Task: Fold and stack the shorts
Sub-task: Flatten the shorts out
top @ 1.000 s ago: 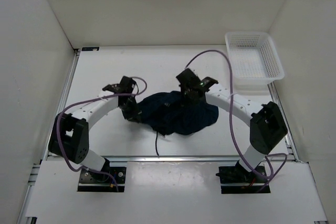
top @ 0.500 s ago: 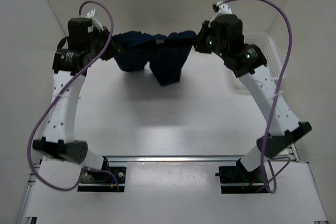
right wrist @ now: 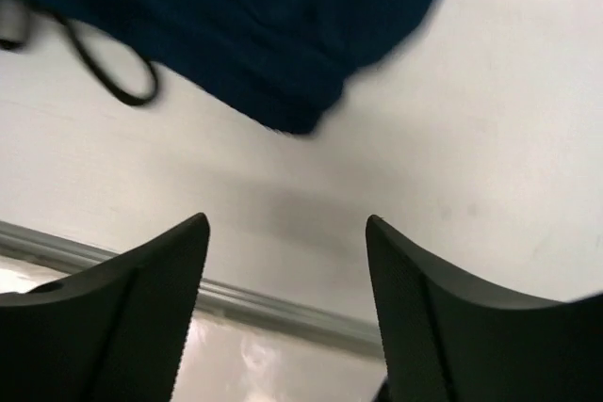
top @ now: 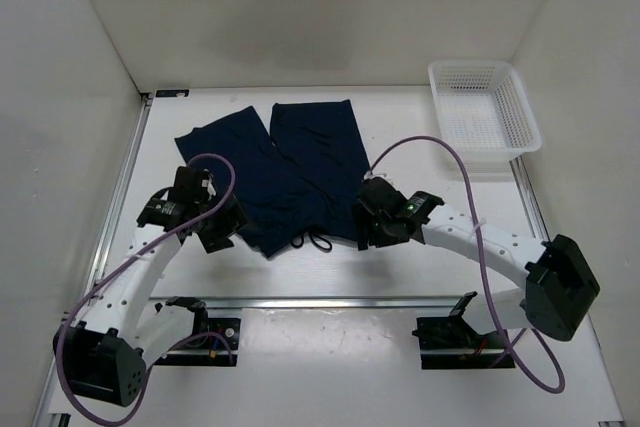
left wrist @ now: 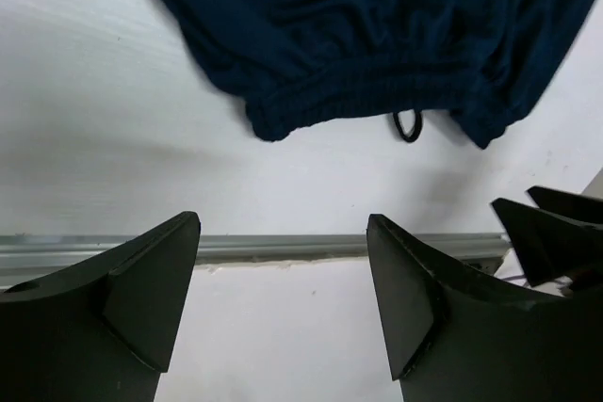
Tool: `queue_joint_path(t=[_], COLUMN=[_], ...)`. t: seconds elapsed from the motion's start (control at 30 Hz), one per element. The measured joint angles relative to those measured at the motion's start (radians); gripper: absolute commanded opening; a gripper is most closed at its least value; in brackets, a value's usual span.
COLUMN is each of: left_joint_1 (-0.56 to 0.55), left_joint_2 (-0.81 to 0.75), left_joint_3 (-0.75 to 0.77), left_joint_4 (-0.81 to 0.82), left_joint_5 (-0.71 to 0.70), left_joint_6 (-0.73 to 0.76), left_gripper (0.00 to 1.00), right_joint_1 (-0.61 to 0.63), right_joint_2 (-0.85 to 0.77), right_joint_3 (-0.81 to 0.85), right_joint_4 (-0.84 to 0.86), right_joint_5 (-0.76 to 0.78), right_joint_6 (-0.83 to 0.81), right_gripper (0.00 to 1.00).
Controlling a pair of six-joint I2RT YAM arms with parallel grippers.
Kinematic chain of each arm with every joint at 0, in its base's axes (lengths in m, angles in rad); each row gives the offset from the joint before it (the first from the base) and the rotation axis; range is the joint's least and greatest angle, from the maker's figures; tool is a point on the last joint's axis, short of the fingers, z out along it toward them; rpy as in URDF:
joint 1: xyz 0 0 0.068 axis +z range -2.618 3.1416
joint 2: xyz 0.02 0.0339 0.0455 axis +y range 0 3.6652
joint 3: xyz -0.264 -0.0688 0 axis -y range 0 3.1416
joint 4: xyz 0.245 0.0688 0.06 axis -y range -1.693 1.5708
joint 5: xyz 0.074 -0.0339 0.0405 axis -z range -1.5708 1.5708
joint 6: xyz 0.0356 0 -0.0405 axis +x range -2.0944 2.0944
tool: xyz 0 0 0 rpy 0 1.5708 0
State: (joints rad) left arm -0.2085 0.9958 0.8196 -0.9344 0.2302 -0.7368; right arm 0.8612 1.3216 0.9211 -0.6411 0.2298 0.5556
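The dark navy shorts (top: 290, 172) lie spread flat on the white table, both legs pointing to the far wall, the waistband and its drawstring loop (top: 318, 241) toward the near edge. My left gripper (top: 218, 230) is open just off the waistband's left corner, with only table between its fingers. My right gripper (top: 370, 230) is open at the waistband's right corner, also holding nothing. The left wrist view shows the waistband (left wrist: 377, 101) beyond my open left gripper (left wrist: 283, 223). In the right wrist view a waistband corner (right wrist: 283, 91) lies beyond my open right gripper (right wrist: 287, 223).
A white mesh basket (top: 483, 117) stands at the back right corner. An aluminium rail (top: 320, 301) runs along the table's near edge, close behind both grippers. White walls enclose the table on the left, right and far sides.
Both arms came down from high at the back, where they held the shorts stretched in the air. The shorts now lie flat, and both grippers have opened and let go.
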Motion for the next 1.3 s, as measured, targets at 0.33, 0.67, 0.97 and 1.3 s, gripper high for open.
queue_joint_path(t=[0.33, 0.67, 0.97, 1.3], left_joint_1=[0.006, -0.003, -0.145, -0.684], left_joint_2=[0.183, 0.542, 0.689, 1.092], left_joint_3=[0.010, -0.033, 0.138, 0.724], left_joint_4=[0.070, 0.187, 0.229, 0.275], left_joint_5=[-0.012, 0.025, 0.023, 0.136], left_joint_6=[-0.082, -0.122, -0.092, -0.152], left_gripper=[0.91, 0.72, 0.10, 0.27], right_joint_1=[-0.318, -0.296, -0.338, -0.738], right_joint_2=[-0.035, 0.133, 0.045, -0.174], right_joint_3=[-0.008, 0.124, 0.155, 0.136], right_joint_4=[0.064, 0.074, 0.019, -0.055], right_joint_5=[-0.165, -0.286, -0.207, -0.206], right_joint_6=[0.067, 0.042, 0.014, -0.052], right_gripper=[0.79, 0.79, 0.80, 0.80])
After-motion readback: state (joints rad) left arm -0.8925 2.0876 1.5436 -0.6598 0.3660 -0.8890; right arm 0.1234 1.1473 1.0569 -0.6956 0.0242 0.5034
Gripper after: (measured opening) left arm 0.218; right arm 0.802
